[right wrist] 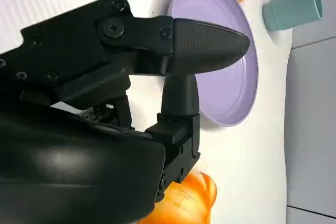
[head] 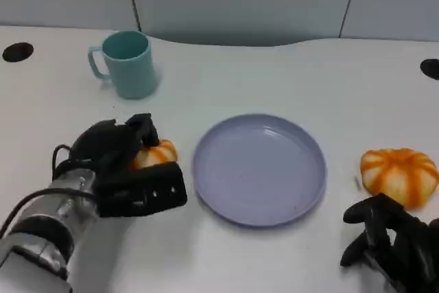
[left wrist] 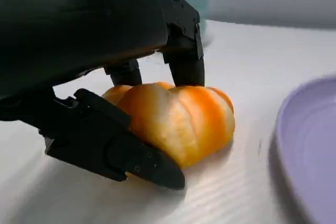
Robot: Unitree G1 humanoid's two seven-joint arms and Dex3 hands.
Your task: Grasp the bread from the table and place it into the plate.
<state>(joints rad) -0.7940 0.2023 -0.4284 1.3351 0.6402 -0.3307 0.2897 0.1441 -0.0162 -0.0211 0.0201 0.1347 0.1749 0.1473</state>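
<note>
The left hand [head: 127, 162] grips a bread roll [left wrist: 176, 119] on the white table [head: 288, 73], just left of the purple plate [head: 259, 168]. The right hand [head: 394, 241] rests empty, fingers closed, near another roll [head: 400, 175].

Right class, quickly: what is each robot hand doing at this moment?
Left robot hand: fingers closed around a bread that is on the table.
Right robot hand: closed, holding nothing.

White worktop [head: 288, 73]; lavender plate [head: 259, 168]; teal mug [head: 127, 63]; both breads [head: 156, 154] [head: 400, 174] orange with pale cream stripes; black hands [head: 127, 166] [head: 398, 241] on silver forearms.
</note>
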